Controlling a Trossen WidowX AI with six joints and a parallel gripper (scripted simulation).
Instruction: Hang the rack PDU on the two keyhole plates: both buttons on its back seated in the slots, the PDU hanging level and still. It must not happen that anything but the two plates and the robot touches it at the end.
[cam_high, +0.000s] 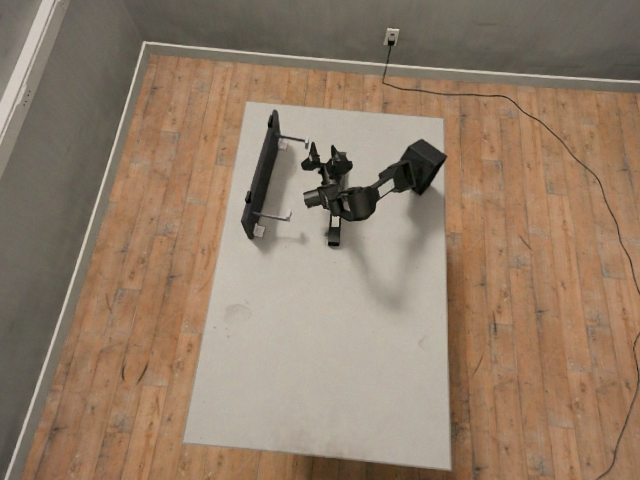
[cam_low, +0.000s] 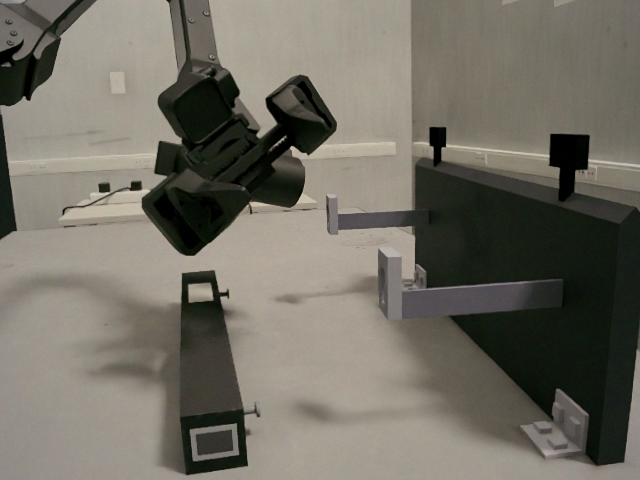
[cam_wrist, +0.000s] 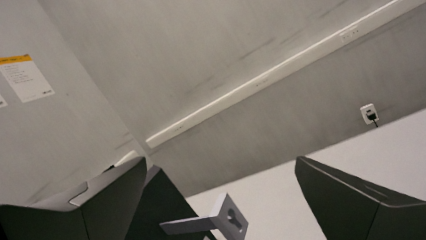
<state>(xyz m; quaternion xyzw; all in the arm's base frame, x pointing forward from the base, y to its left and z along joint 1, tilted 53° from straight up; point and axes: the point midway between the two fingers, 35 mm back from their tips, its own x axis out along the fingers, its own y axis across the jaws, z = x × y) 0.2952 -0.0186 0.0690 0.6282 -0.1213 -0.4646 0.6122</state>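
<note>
The rack PDU (cam_low: 209, 366) is a long black bar lying flat on the grey table, with two small buttons (cam_low: 252, 410) sticking out of its right side. In the top view only its end (cam_high: 333, 232) shows below the arm. Two grey keyhole plates, the near one (cam_low: 389, 283) and the far one (cam_low: 331, 213), stand on arms out of an upright dark board (cam_low: 522, 289). My gripper (cam_low: 248, 162) hangs tilted above the far end of the PDU, open and empty, well clear of it. In the wrist view one keyhole plate (cam_wrist: 229, 219) shows between the open fingers.
The board (cam_high: 261, 175) stands along the table's left edge on grey L-brackets (cam_low: 558, 426), with two black clips (cam_low: 567, 160) on top. My arm's base (cam_high: 423, 165) sits at the table's right edge. A cable runs across the floor from a wall outlet (cam_high: 391, 37).
</note>
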